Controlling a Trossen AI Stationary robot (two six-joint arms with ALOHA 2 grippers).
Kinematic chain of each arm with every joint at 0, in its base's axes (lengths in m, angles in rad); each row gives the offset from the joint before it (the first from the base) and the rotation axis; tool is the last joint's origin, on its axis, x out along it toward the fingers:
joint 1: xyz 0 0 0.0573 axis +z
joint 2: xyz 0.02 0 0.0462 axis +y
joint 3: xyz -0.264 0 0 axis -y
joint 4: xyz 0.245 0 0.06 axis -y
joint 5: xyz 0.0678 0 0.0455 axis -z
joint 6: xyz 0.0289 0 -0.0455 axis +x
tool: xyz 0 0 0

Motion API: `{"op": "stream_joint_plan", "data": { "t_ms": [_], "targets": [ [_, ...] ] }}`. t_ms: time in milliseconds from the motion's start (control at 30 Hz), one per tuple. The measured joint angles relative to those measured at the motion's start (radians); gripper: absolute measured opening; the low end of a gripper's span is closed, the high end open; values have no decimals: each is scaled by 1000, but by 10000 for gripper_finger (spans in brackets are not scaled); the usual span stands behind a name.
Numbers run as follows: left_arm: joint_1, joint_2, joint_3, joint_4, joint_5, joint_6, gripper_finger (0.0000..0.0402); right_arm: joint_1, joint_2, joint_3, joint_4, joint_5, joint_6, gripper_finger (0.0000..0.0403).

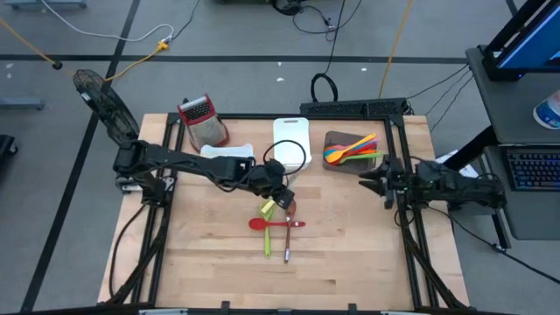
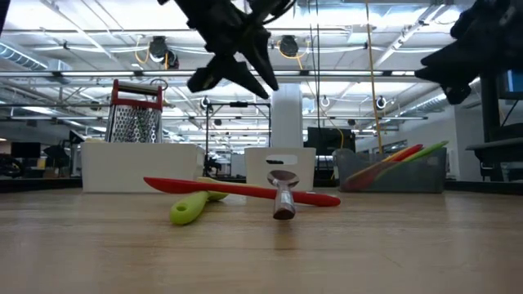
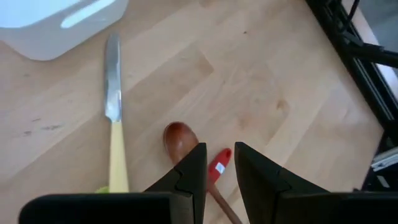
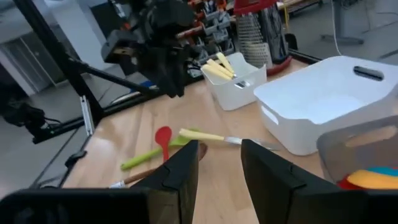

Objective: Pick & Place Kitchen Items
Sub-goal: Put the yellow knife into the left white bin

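Several kitchen items lie in a loose pile at mid-table: a red spoon (image 1: 262, 224), a green-handled utensil (image 1: 268, 241), a brown wooden spoon (image 1: 287, 238) and a yellow-handled knife (image 1: 267, 208). The red spoon lies across the green handle (image 2: 189, 208). My left gripper (image 1: 280, 198) hangs open above the pile, pointing slantwise down. In its wrist view, the wooden spoon's bowl (image 3: 180, 140) and the red spoon's handle end (image 3: 219, 165) show past its fingers (image 3: 221, 171). My right gripper (image 1: 372, 179) waits open at the table's right edge, holding nothing (image 4: 221, 162).
A grey tray (image 1: 354, 162) holding colourful utensils stands at the back right. A white tray (image 1: 291, 136) sits at the back centre, and a smaller white tray (image 1: 229, 154) with cream sticks is to its left. A red-topped grater (image 1: 201, 121) is at the back left. Bare wood lies toward the near edge.
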Motion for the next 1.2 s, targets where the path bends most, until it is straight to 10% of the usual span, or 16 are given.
{"op": "stream_joint_plan", "data": {
  "t_ms": [433,1200],
  "targets": [
    [39,74,0,-6,135,-43,85,0,-2,-181,279,2,-31,114],
    [42,135,-1,-34,81,7,85,0,-2,-202,281,29,-34,114]
  ]
}}
